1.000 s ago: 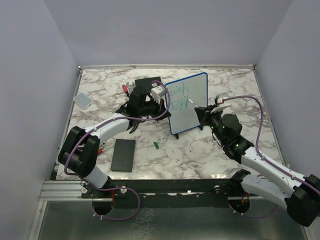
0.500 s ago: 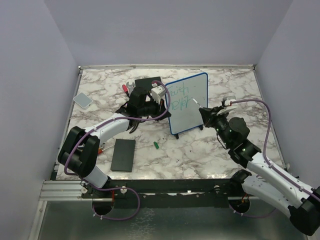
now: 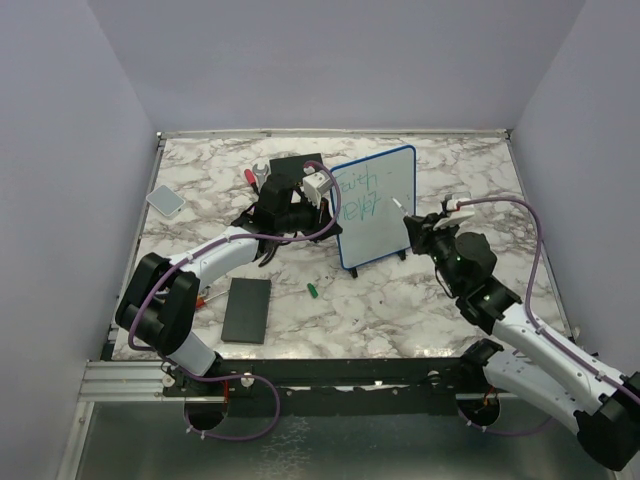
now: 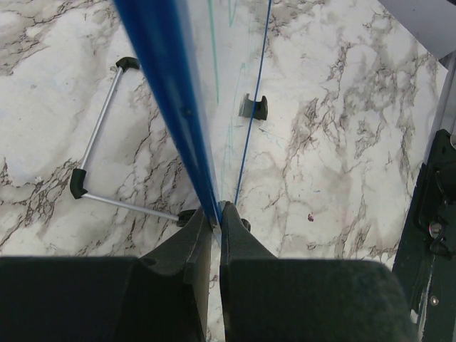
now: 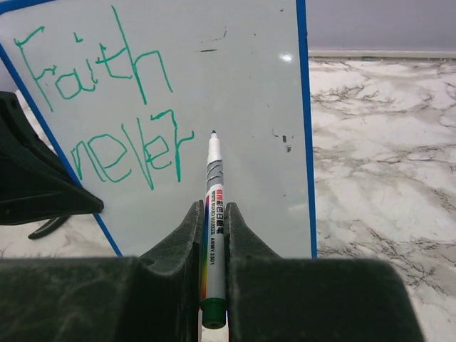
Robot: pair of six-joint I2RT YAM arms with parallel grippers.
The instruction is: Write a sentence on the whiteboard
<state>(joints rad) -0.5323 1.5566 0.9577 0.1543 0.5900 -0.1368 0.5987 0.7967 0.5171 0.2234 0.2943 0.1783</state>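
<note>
Fingers closed snugly round a green marker (image 5: 212, 178), the right gripper (image 5: 214, 214) aims its tip forward at the upright whiteboard (image 5: 242, 78), at bare face just right of the sentence (image 5: 125, 153) (reading "Faith never"), while the left gripper (image 4: 216, 214) pinches the board's blue edge

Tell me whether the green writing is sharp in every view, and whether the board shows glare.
Right wrist: writing sharp, one small glare spot on the board. Top: writing too small to read. Left wrist: board edge-on, frame soft, writing barely visible.
</note>
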